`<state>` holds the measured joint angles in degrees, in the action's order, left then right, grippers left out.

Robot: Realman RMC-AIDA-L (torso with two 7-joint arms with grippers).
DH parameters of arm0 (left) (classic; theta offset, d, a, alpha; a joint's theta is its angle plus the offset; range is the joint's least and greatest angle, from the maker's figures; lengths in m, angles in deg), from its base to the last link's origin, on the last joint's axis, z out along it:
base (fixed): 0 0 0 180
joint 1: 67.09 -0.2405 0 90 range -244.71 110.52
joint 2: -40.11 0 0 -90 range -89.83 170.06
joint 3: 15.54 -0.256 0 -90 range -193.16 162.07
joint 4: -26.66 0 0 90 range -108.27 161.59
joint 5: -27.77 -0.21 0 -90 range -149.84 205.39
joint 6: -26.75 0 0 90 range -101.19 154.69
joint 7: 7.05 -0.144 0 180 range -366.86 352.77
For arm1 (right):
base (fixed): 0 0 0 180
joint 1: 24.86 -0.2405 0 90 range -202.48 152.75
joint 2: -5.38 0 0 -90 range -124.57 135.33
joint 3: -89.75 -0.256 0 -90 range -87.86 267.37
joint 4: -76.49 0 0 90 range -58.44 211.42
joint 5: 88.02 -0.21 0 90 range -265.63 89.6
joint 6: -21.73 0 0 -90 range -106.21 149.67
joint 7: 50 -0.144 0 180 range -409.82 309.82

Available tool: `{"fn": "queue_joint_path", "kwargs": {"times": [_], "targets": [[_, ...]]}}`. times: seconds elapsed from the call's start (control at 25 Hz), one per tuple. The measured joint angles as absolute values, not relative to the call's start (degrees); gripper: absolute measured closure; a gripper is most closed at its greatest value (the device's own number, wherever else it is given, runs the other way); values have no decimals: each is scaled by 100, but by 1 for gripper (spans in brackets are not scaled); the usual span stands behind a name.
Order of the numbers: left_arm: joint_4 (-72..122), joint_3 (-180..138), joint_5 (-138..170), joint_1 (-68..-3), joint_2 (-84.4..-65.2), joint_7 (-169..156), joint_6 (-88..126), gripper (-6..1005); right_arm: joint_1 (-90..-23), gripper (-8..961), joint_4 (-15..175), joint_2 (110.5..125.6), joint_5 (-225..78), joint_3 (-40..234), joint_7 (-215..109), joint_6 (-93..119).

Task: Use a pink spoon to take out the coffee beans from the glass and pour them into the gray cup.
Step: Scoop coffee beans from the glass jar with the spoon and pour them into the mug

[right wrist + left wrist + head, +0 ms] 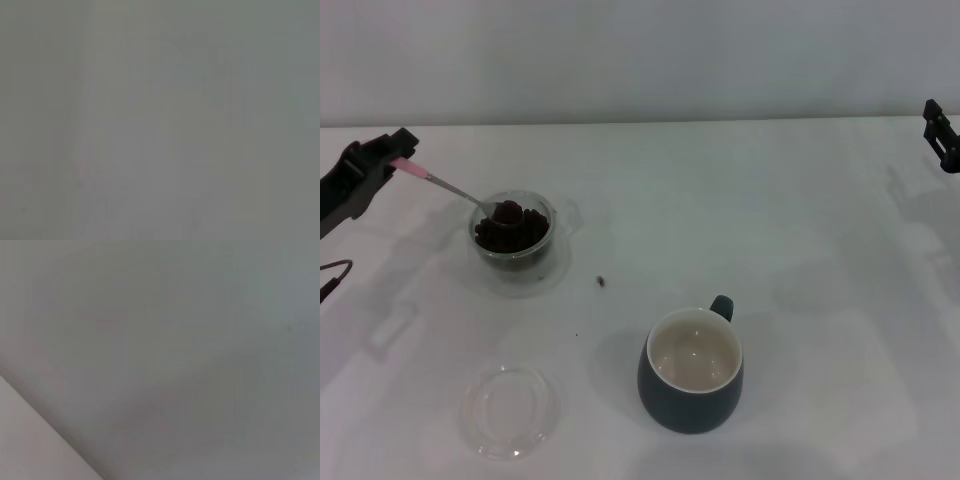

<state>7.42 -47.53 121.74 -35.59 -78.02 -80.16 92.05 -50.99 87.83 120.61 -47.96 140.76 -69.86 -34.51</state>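
Note:
In the head view my left gripper (392, 160) is shut on the pink handle end of the pink spoon (448, 187). The spoon slants down to the right, and its metal bowl rests on the heap of dark coffee beans (512, 226) inside the clear glass (512, 238) at the left of the table. The gray cup (692, 370) stands at the front centre, upright, handle to the back right, its cream inside showing no beans. My right gripper (942, 134) is parked at the far right edge. Both wrist views show only blank grey.
A shallow clear round dish (510, 410) lies at the front left, to the left of the gray cup. One loose bean (604, 281) lies on the white table (800, 230) between the glass and the cup.

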Motion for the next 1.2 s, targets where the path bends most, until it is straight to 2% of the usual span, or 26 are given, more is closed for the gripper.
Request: {"fn": "queue_joint_path", "kwargs": {"times": [0.44,0.72,1.2], "targets": [[813,-4783,12459,-3688,-7851,-8017,9957,866,-5105,399,8791,12061,-4776,14082,-6986,-3452],[1103,-5023,12390,-3309,-7877,-8017,10703,865,-5125,400,8754,12068,-4776,14082,-6986,-3466],[879,-6630,12331,-2699,-7834,-7705,10460,867,-5136,400,8686,12078,-4805,14082,-7007,-3503]]}}
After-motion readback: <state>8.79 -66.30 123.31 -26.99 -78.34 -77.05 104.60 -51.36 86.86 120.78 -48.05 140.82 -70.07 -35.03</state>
